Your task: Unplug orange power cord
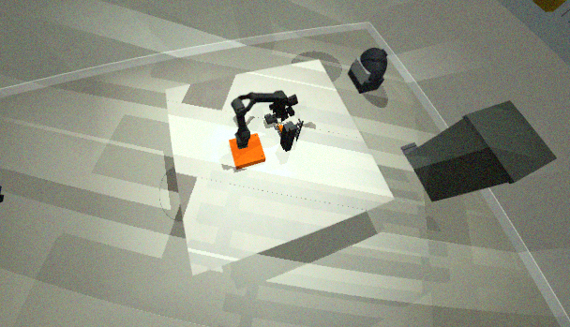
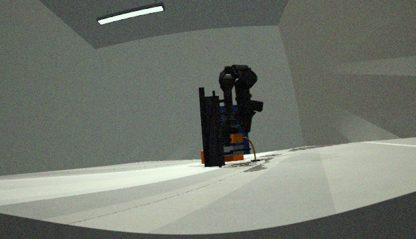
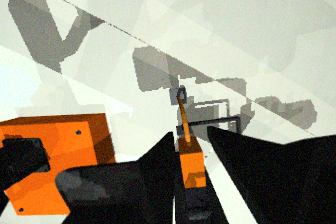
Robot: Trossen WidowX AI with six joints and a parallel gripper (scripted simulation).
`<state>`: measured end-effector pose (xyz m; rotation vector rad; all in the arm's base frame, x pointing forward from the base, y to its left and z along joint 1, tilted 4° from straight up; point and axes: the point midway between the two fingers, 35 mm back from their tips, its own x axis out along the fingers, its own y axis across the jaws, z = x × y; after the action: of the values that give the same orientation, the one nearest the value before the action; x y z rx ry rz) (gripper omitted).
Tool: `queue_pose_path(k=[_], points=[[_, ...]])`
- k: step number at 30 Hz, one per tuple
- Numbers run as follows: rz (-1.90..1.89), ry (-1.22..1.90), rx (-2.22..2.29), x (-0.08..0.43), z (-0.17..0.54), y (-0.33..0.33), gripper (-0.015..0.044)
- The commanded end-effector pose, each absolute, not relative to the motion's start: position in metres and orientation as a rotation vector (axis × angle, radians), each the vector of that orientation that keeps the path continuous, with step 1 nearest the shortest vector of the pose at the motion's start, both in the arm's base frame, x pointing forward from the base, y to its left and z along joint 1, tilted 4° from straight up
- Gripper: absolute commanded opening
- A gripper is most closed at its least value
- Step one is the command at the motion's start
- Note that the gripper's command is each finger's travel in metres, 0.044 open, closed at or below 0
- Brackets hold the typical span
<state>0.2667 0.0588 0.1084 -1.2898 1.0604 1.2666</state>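
The orange plug (image 1: 280, 126) (image 2: 236, 137) (image 3: 193, 167) sits at the side of a tall dark upright block (image 1: 287, 141) (image 2: 213, 133) (image 3: 190, 201), which looks like the power strip. Whether it is fully seated is hidden. The orange cord (image 2: 252, 145) (image 3: 184, 117) arcs from the plug down to the table. My gripper (image 1: 281, 118) (image 2: 247, 131) (image 3: 190, 133) is part-way open and empty, pointing down. In the wrist view the plug shows between and beyond the fingers; contact is not visible, and the exact height above it cannot be told.
The arm's orange base (image 1: 247, 153) (image 3: 74, 145) stands close to the block. A thin dark frame (image 3: 211, 121) juts out beside the cord. A blue object (image 2: 246, 146) shows behind the plug. A small grey piece (image 3: 174, 96) lies at the cord's far end.
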Motion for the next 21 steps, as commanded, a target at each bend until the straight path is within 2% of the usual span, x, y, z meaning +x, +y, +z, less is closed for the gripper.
queue_pose_path(k=[1, 21], points=[[1.274, 1.061, -1.289, 0.268, 0.107, 0.052, 0.016], [1.273, 1.063, -1.291, 0.27, 0.106, 0.023, 0.016]])
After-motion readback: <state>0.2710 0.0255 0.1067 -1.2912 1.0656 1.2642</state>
